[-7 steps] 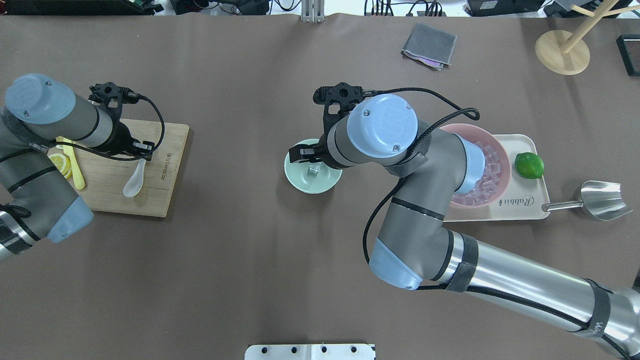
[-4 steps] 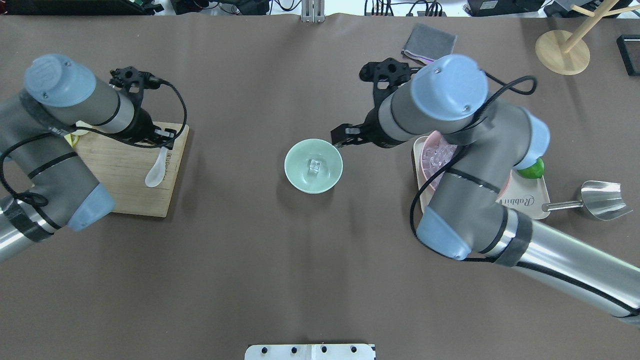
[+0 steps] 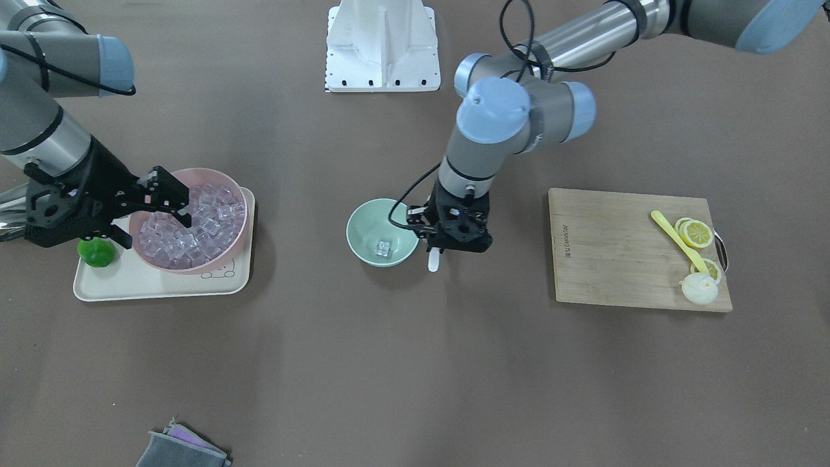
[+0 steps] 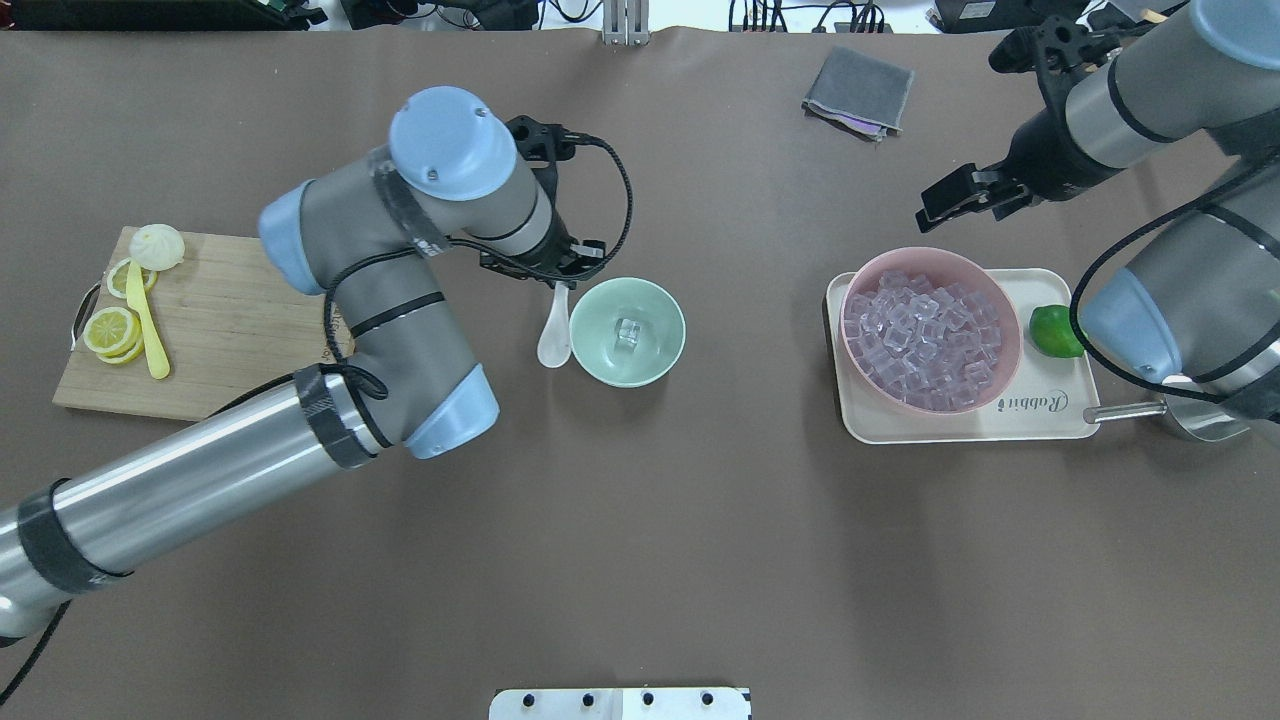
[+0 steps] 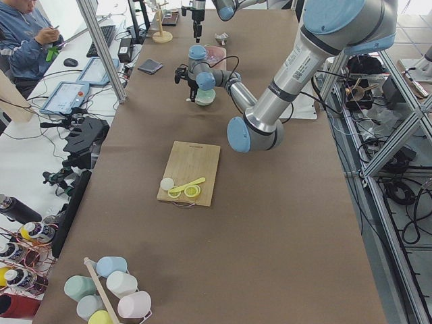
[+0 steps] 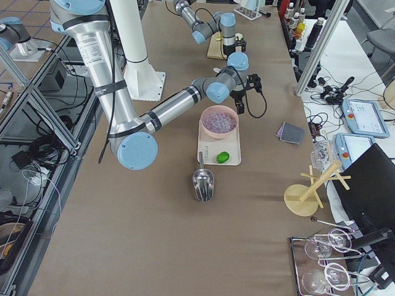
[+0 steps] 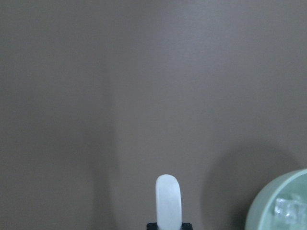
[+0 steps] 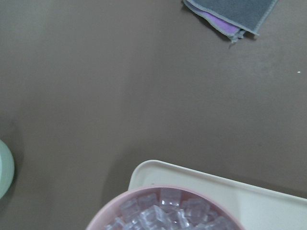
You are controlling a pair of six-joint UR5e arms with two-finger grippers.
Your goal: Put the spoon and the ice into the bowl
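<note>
The mint-green bowl (image 4: 627,332) stands mid-table with one clear ice cube (image 4: 628,333) in it; both also show in the front view, the bowl (image 3: 363,227) and the cube (image 3: 383,248). My left gripper (image 4: 562,283) is shut on the handle of the white spoon (image 4: 553,342), which hangs just left of the bowl's rim, outside it. The left wrist view shows the spoon (image 7: 168,201) and the bowl's edge (image 7: 276,199). My right gripper (image 4: 960,200) is open and empty, behind the pink bowl of ice cubes (image 4: 930,330).
The pink bowl sits on a cream tray (image 4: 1040,415) with a lime (image 4: 1055,331). A metal scoop (image 4: 1200,420) lies right of the tray. A wooden board (image 4: 230,330) with lemon slices and a yellow utensil (image 4: 147,322) is at left. A grey cloth (image 4: 860,90) lies at the back.
My left arm has carried the spoon from the board rightward to beside the green bowl. My right gripper has pulled away from the bowl toward the back right, leaving the cube inside.
</note>
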